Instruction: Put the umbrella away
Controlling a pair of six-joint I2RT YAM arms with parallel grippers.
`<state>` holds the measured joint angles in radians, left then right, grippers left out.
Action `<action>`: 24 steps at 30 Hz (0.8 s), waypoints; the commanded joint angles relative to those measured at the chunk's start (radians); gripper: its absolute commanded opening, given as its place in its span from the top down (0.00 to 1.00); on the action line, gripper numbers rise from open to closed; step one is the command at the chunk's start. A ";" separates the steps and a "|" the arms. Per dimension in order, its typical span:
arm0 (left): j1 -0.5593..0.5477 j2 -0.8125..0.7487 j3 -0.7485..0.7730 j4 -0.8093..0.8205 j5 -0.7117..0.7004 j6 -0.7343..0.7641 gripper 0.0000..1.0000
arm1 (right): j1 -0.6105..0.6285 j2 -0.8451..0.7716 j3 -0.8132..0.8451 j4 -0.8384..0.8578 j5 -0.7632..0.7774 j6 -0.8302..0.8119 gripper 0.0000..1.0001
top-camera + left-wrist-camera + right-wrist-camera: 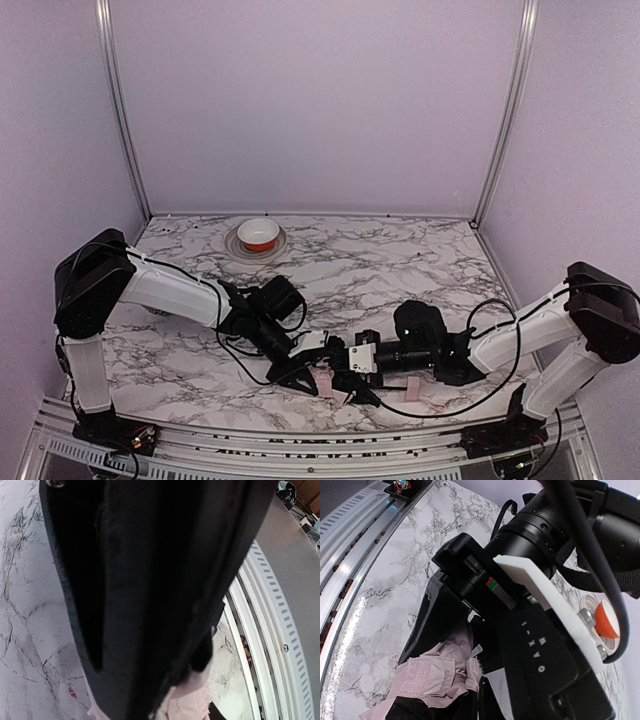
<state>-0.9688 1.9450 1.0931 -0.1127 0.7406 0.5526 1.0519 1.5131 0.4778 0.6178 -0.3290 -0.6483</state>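
We see a desk point(400, 250) with a white marble pattern veined in grey, closed in on three sides by plain lilac walls point(320, 100). Two slim metal posts point(122, 110) rise at the back corners, leaning outward toward the top of the overhead view. Along the near edge runs a pale metal rail point(300, 455) with slots, which we see close up in both wrist views. The light is soft and even. In the right wrist view the desk shows a dull sheen beside the rail.
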 commanded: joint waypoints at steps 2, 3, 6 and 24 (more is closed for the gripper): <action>0.061 0.066 -0.019 0.118 -0.323 -0.175 0.89 | 0.089 0.074 0.007 0.210 -0.146 -0.058 1.00; 0.061 0.063 -0.029 0.138 -0.320 -0.179 0.83 | 0.088 0.094 0.008 0.225 -0.144 -0.058 1.00; 0.060 0.051 -0.071 0.202 -0.319 -0.194 0.68 | 0.086 0.138 0.003 0.259 -0.135 -0.054 1.00; 0.044 -0.009 -0.214 0.534 -0.333 -0.207 0.27 | 0.048 0.197 -0.024 0.380 -0.127 0.003 1.00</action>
<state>-0.9550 1.9121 0.9012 0.2478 0.6228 0.3923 1.0573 1.6894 0.4385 0.9161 -0.2993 -0.6811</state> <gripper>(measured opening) 0.717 0.004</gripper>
